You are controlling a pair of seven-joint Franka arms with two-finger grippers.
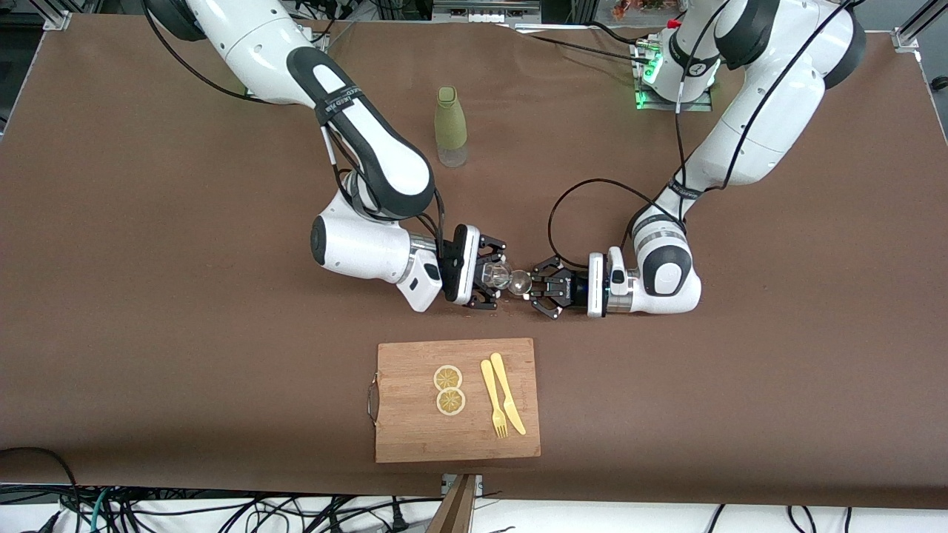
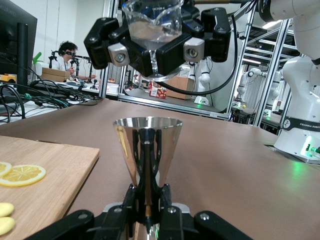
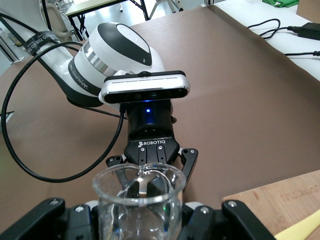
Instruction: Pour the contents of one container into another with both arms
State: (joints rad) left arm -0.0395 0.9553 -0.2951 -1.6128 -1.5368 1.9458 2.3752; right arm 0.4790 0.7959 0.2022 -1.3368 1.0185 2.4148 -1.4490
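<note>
A clear glass beaker (image 1: 495, 275) is held in the right hand (image 1: 490, 277), and a steel jigger (image 1: 520, 281) is clamped upright in the left hand (image 1: 535, 286). The beaker is held above the jigger over the table (image 1: 148, 296), farther from the front camera than the cutting board (image 1: 415, 437).

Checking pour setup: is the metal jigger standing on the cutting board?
No: the left gripper holds the metal jigger beside the cutting board, not on it.

Robotics lab: aluminium framing (image 2: 240, 65), other robot arms (image 2: 305, 90).
</note>
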